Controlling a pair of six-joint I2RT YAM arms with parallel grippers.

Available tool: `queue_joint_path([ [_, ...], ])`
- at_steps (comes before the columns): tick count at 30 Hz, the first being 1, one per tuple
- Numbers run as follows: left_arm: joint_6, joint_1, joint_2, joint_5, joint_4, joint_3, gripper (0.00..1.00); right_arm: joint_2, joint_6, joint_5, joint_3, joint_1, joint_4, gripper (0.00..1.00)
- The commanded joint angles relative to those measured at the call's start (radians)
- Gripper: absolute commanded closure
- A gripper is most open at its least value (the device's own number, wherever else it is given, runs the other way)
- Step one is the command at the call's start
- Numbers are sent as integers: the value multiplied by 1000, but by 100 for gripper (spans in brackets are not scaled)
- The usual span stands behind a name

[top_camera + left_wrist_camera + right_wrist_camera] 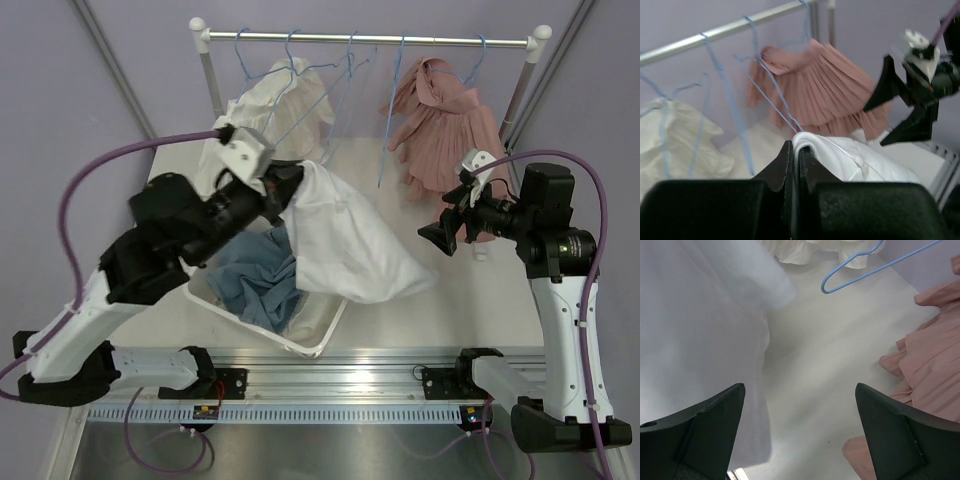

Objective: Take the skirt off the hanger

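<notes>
My left gripper (291, 186) is shut on the waistband of a white skirt (350, 240), which hangs free of any hanger and drapes down over the basket's right side. In the left wrist view the jaws (794, 148) pinch the folded white waistband (840, 155). My right gripper (443, 235) is open and empty, to the right of the white skirt and below a pink pleated skirt (440, 130) on a blue hanger. In the right wrist view the open gripper (800, 387) has the white skirt (700, 340) on its left and the pink skirt (935, 345) on its right.
A metal rail (370, 39) carries several blue hangers, some bare (345, 90). A cream skirt (270, 110) hangs at its left end. A white basket (305, 345) holds blue clothing (255, 275). A bare hanger's bent end shows ahead of the right gripper.
</notes>
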Motion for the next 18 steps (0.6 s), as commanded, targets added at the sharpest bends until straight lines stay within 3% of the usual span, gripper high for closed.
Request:
queue_joint_path([
  [1, 50, 5, -50, -212, 7, 92, 100, -1, 26, 20, 2, -4, 37, 0],
  [8, 107, 7, -174, -376, -74, 71, 100, 12, 32, 23, 2, -4, 46, 1],
  [18, -8, 10, -261, -352, -61, -133, 100, 27, 61, 11, -7, -4, 60, 1],
])
